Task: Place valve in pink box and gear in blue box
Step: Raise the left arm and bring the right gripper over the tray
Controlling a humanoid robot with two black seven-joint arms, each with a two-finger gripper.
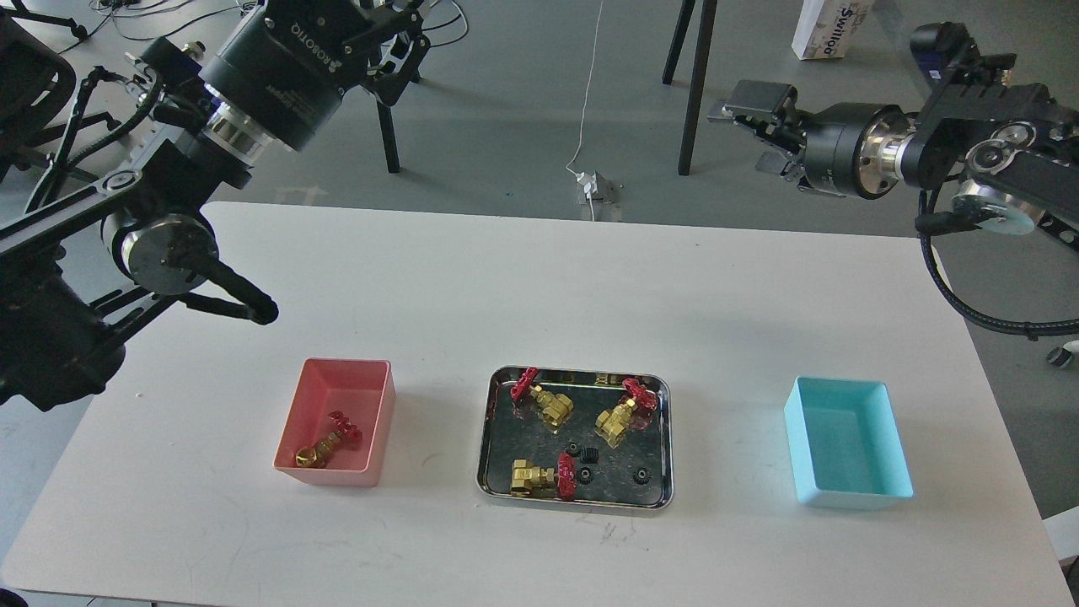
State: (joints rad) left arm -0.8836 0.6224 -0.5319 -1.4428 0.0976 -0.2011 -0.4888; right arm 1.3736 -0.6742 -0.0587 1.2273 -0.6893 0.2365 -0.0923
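One brass valve (327, 443) with a red handwheel lies in the pink box (371, 396) at the front left. Three more valves (552, 406) (618, 419) (538, 478) lie in the steel tray (492, 438) at the front centre. Several tiny black gears (585, 476) lie among them. The blue box (895, 438) at the front right holds nothing. My left gripper (403, 46) is high above the table's far left, empty, with its fingers apart. My right gripper (742, 108) hovers beyond the far right edge, empty; its fingers are wide apart.
Chair and stand legs (696, 84) rise from the floor behind the table. A cable and plug (595, 185) lie on the floor there. A white carton (830, 29) stands at the back right. The white table (539, 287) carries only the two boxes and the tray.
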